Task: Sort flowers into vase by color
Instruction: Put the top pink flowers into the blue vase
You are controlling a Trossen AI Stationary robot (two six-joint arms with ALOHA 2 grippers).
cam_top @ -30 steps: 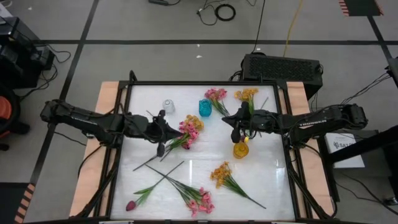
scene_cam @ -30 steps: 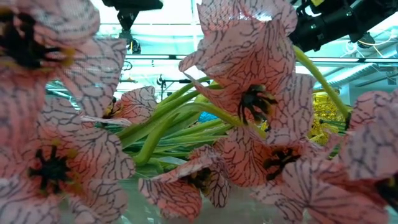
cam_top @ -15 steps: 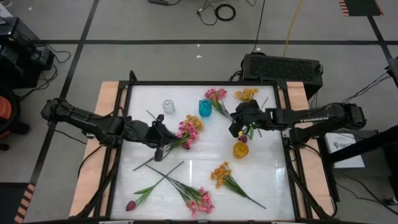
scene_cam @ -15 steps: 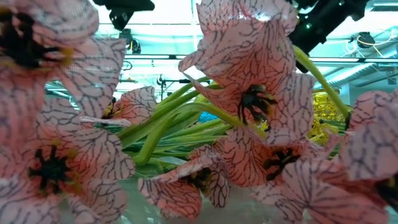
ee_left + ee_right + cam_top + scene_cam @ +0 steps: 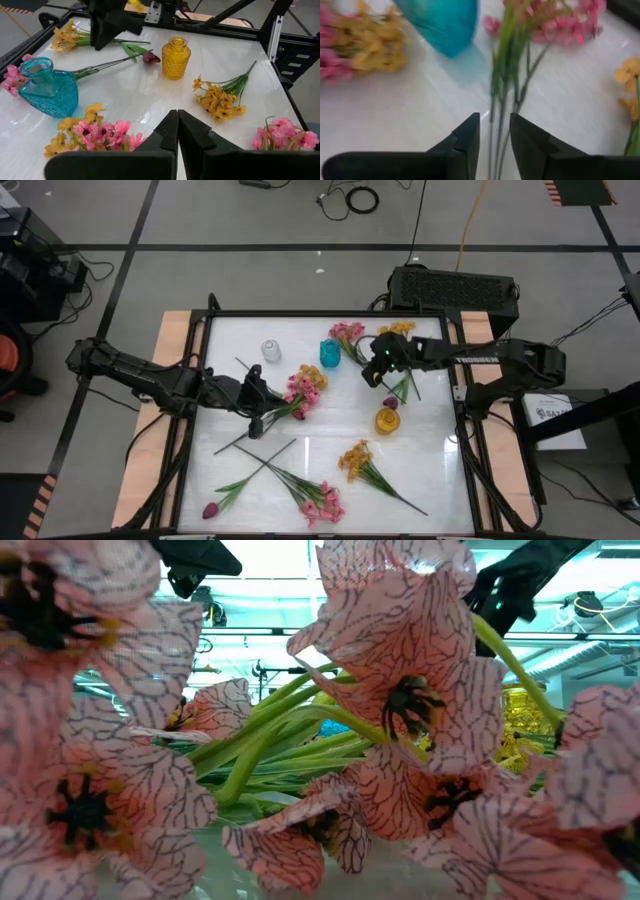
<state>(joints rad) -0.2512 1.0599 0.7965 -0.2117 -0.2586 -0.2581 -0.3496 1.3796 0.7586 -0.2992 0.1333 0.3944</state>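
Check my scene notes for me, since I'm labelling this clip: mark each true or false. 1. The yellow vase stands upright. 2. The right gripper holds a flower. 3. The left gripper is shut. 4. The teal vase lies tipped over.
1. True: the yellow vase stands upright.
2. False: the right gripper is open with nothing between its fingers; green stems lie beyond them.
3. True: the left gripper is shut.
4. False: the teal vase stands upright beside pink flowers.

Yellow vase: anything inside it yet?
No stems show in the yellow vase; its neck stands bare. A magenta tulip bud lies on the table beside it. The patterned glass hides whatever might sit at the bottom.
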